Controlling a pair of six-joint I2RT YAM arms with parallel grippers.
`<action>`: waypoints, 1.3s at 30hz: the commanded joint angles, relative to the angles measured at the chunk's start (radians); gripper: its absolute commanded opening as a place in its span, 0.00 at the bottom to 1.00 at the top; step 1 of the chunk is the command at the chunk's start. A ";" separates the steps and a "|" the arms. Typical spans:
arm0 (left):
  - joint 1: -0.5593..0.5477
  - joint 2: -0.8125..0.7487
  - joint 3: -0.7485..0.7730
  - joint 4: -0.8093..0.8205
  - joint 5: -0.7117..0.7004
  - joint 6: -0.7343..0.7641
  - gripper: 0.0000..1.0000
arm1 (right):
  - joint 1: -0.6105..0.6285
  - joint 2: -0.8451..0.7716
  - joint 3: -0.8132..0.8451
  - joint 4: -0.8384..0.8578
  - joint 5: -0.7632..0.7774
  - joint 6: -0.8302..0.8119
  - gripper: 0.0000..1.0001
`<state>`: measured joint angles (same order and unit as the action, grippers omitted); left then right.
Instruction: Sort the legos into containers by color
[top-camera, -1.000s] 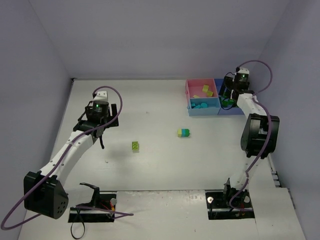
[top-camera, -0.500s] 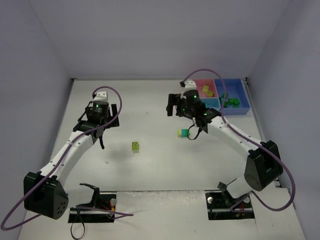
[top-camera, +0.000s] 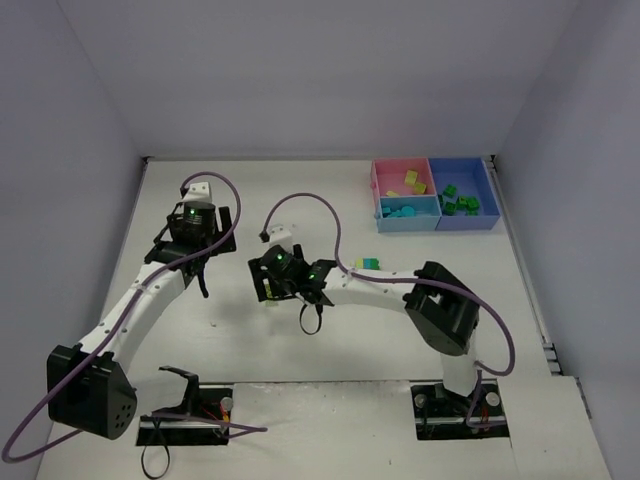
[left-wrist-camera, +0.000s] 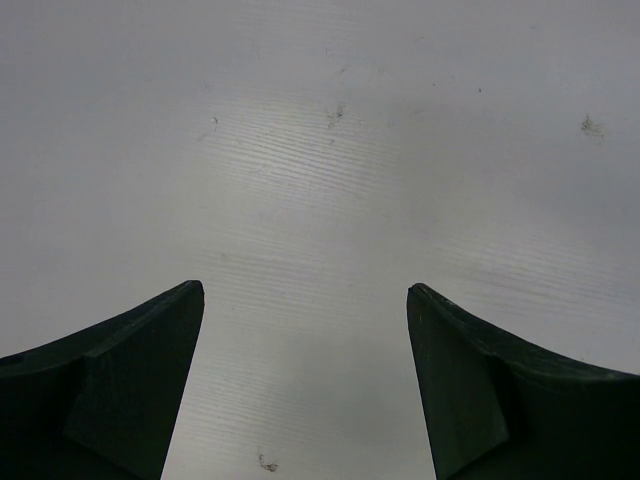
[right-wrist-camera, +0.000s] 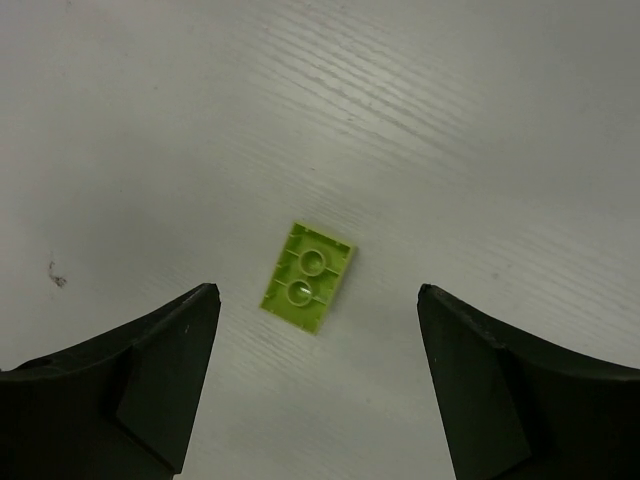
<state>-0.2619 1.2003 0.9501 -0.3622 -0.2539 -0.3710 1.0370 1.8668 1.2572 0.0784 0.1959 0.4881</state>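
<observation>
Out in the middle of the table (top-camera: 330, 190), the right gripper (right-wrist-camera: 317, 292) hangs wide open straight over a yellow-green brick (right-wrist-camera: 308, 277) lying studs down, lined up for a grab I'd guess. The left gripper (left-wrist-camera: 305, 290) is open too, holding nothing, parked aside. The trays (top-camera: 408, 224) sit well away, back right.

The left gripper (left-wrist-camera: 305, 291) hangs over the white table (left-wrist-camera: 300, 180). Its two dark fingers (left-wrist-camera: 110, 385) poke in from the bottom corners, one on each side, with a wide gap between them. White table shows in the gap. Thin, faint lines run across the table. A few tiny dark specks (left-wrist-camera: 590, 125) dot it, one near the right edge.
</observation>
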 joint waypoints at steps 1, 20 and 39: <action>0.009 -0.042 0.027 0.032 -0.038 -0.011 0.76 | 0.038 0.055 0.114 0.027 0.108 0.087 0.76; 0.010 -0.050 0.026 0.039 -0.016 -0.009 0.76 | 0.083 0.229 0.202 -0.135 0.227 0.207 0.43; 0.010 -0.031 0.024 0.048 0.073 0.009 0.76 | -0.522 -0.132 0.146 0.033 0.057 -0.293 0.00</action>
<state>-0.2604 1.1797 0.9501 -0.3599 -0.2180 -0.3706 0.6510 1.8091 1.3586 0.0284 0.3187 0.3134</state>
